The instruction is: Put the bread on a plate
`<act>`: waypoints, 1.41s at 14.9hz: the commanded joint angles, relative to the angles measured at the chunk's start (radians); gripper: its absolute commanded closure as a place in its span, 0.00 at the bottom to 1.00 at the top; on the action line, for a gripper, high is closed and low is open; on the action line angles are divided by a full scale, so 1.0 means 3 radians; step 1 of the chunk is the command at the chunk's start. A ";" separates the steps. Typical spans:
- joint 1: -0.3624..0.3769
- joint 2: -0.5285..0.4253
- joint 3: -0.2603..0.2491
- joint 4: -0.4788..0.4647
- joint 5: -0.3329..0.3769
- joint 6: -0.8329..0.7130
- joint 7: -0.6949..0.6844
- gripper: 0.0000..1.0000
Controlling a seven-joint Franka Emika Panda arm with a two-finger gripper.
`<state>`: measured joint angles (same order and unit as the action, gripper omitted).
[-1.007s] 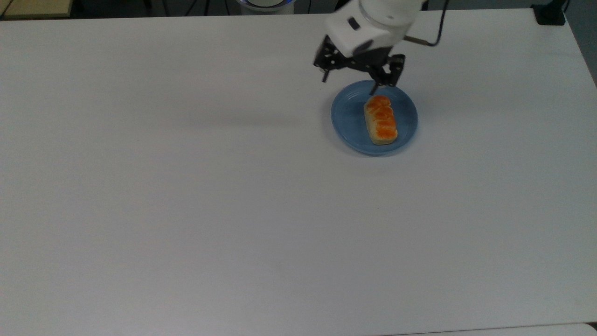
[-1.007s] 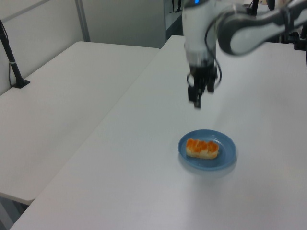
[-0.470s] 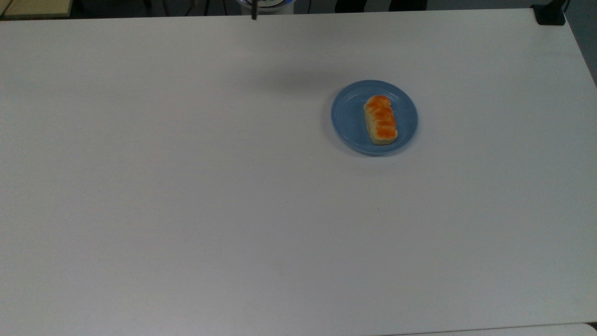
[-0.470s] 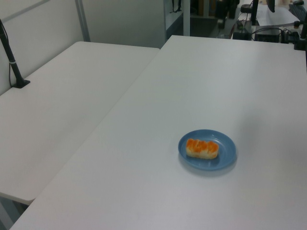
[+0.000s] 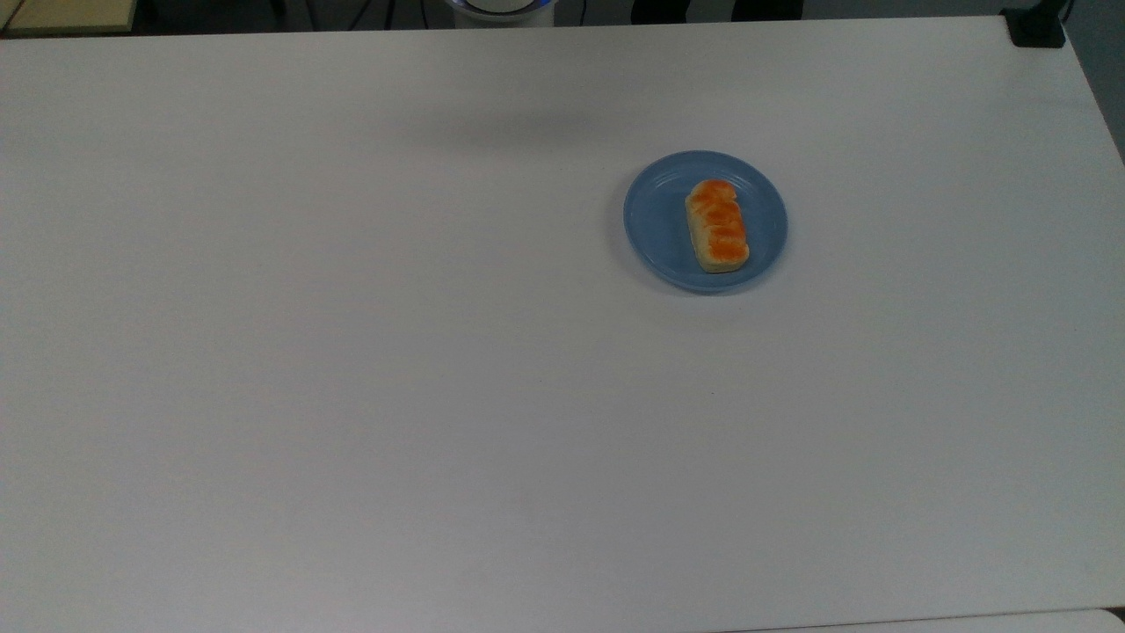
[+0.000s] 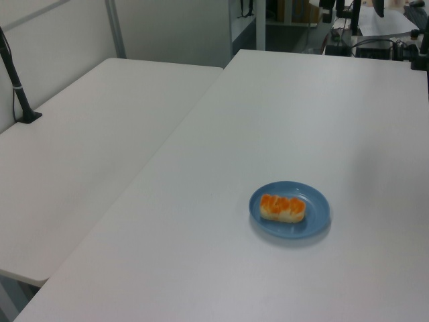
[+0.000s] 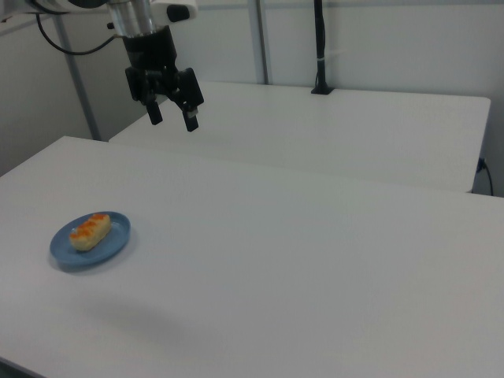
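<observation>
One bread (image 5: 717,225) lies on the plate (image 5: 659,220), its orange-brown top up, a little toward the plate's side nearest the top view's right worktop edge. The plate sits on the white worktop (image 5: 352,396), closer to the top view's upper edge and right edge than to the lower left corner, with bare surface all round it. In the right view the end effector (image 7: 172,115) hangs high above the worktop, well apart from the plate (image 7: 110,244) and bread (image 7: 89,231), its two black fingers spread open and holding nothing. A second white table (image 6: 87,154) runs alongside the worktop in the left view, with a black post (image 6: 17,87) clamped at its far edge. Dark equipment and cables (image 6: 375,33) beyond the worktop's far edge are hard to make out. The arm above the end effector is cut off at the right view's top left corner.
</observation>
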<state>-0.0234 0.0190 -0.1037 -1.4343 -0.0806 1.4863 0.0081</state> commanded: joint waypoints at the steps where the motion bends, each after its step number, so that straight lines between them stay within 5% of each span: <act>1: -0.0009 -0.0027 -0.0084 -0.0005 0.0049 -0.0051 -0.0211 0.00; 5: 0.0017 -0.0022 -0.0079 -0.0153 0.0095 0.0485 0.0125 0.00; 21: 0.0047 -0.0063 -0.0022 -0.0342 0.0013 0.0328 -0.0114 0.00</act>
<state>-0.0195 0.0310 -0.1054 -1.5061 -0.0692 1.5863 -0.0117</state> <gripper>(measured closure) 0.000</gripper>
